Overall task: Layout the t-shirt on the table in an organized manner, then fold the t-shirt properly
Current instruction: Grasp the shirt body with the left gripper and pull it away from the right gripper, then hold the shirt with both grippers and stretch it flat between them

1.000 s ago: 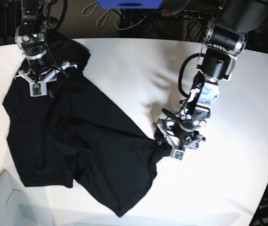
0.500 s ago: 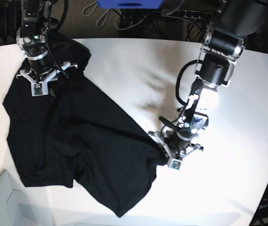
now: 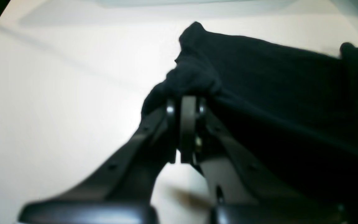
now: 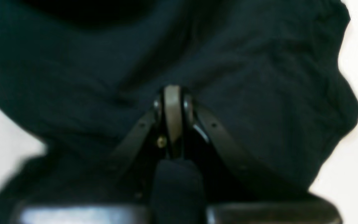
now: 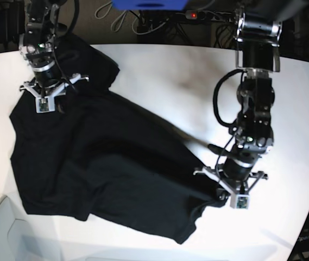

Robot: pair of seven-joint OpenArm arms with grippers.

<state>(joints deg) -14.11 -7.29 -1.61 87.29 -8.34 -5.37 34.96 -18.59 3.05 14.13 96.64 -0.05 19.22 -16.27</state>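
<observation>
Shirt: spread black across worktop, nine to five o'clock.
Left gripper: newly clamped on shirt edge, dragged toward five.
Right gripper: shut and empty above fabric, ten o'clock.
Meaning: spreading underway.

The large, plain white matte table with a curved edge filled most of the base view. A crumpled black cotton t-shirt lay directly on it, spread from the upper left toward the lower centre of the frame.
</observation>
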